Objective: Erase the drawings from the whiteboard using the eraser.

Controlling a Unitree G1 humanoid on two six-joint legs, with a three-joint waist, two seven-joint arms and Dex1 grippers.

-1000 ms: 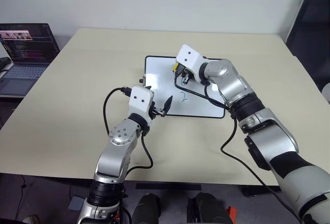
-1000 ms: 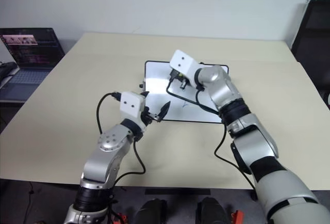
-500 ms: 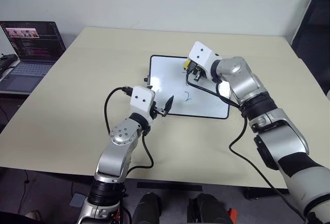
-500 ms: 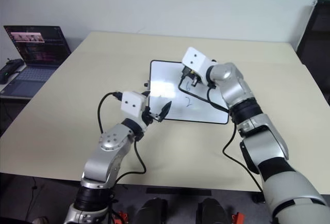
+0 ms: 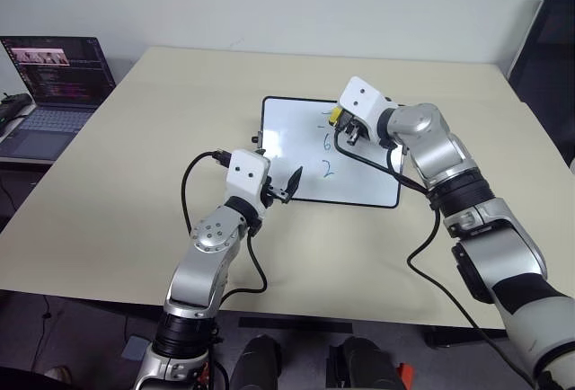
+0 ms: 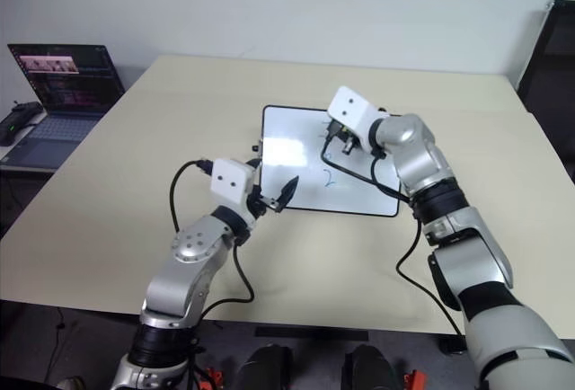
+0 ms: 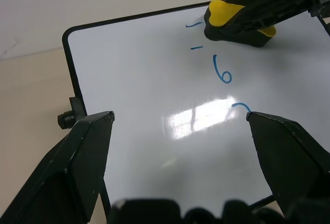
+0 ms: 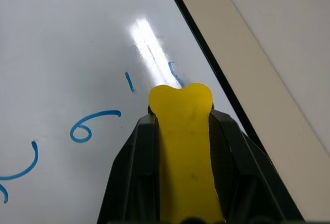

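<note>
Whiteboard (image 5: 296, 152) lies flat mid-table (image 5: 135, 165), right gripper (image 5: 346, 127) clamped on the yellow eraser (image 7: 234, 20) at the board's far edge – beside blue drawings (image 7: 223, 73), left gripper (image 7: 180, 131) spread wide – empty, over the board's near edge.

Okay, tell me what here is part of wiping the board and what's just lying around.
Part of the job: whiteboard, blue drawings, yellow eraser held in the right gripper.
Just lying about: laptop, dark object beside it.
</note>
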